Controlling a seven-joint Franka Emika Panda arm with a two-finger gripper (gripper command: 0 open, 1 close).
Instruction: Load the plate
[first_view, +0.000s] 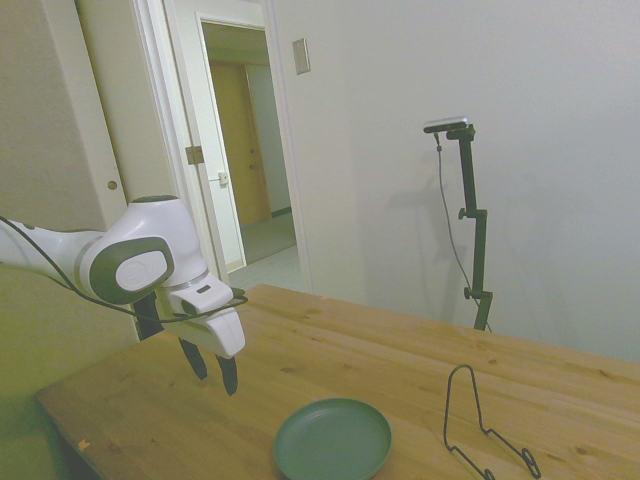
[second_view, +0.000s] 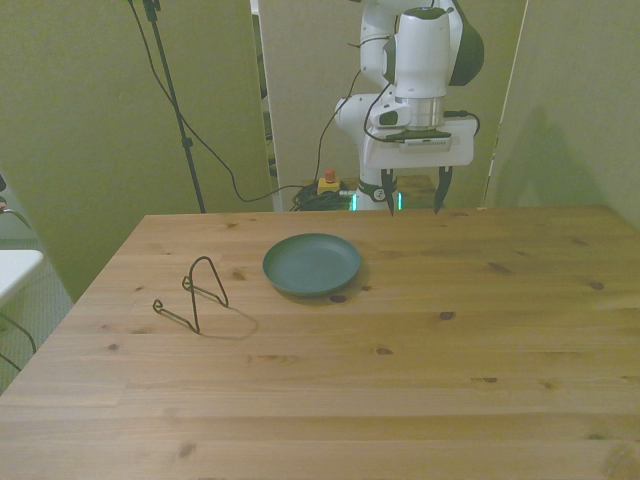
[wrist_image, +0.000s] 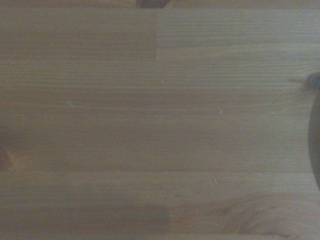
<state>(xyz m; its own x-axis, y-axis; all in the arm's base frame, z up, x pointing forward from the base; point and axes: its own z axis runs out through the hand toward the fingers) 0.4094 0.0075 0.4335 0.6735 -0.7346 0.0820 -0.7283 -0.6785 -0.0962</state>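
Hand: the hand (second_view: 412, 192) hangs above the bench's far edge, fingers spread wide apart and pointing down, grasping nothing.
Plate: the teal-green plate (second_view: 312, 264) lies flat on the bench (second_view: 420, 380), right side up, near the hand but apart from it, toward the front view's left.
Rack: the thin black wire rack (second_view: 196, 297) stands on the bench just beside the plate, on the front view's left, not touching it.
Wrist view: mostly bare wood grain, out of focus.
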